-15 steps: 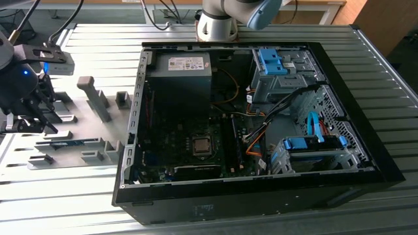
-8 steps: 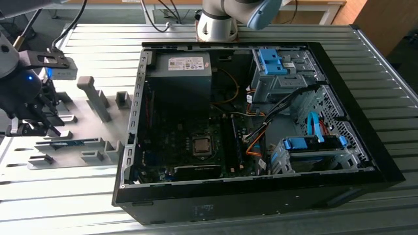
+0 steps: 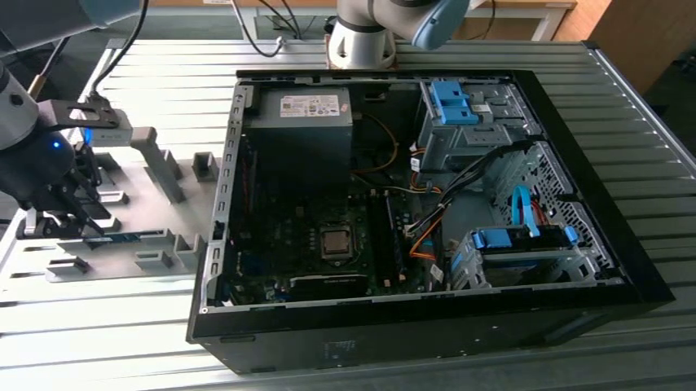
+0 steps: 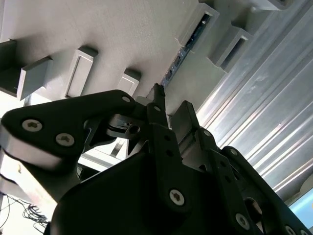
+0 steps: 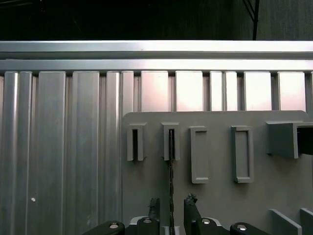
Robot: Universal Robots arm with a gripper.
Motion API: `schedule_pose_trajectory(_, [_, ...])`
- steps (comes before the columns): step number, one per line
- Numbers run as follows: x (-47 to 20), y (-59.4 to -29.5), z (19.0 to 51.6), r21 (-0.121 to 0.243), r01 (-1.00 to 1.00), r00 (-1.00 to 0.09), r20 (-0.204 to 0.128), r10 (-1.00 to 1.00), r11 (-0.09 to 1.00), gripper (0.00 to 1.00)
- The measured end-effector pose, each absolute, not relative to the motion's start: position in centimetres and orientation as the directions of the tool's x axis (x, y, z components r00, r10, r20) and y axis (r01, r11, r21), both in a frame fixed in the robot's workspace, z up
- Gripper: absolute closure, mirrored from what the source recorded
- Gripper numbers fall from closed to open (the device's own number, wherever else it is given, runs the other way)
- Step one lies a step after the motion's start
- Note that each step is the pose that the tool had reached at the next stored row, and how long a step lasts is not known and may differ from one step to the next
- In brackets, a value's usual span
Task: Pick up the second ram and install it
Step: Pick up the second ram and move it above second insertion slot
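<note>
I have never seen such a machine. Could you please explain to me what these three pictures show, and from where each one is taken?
A robot arm works at a ribbed metal table. The exterior view looks from outside: an open computer case and, at that view's left, a grey holder plate under the arm's pincer. Both wrist views come from cameras riding on the arm. They show the pincer open, one finger on each side of the second ram, a memory stick standing on edge in the plate's slots. Nothing is held yet.

arm (image 3: 24,122): wrist down | gripper (image 5: 171,201): fingers (image 5: 190,208) slightly apart
</note>
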State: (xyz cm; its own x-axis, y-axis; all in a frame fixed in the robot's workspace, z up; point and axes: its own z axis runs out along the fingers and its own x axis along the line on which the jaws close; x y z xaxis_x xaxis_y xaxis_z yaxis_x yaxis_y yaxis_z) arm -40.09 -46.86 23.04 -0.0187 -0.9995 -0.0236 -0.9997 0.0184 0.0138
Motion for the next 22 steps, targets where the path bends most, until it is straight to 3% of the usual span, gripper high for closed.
schedule_pose_trajectory(22, [-40.14, -46.88, 21.99, 0.014, -1.000, -0.006, -0.023, -1.000, 0.006, 0.67])
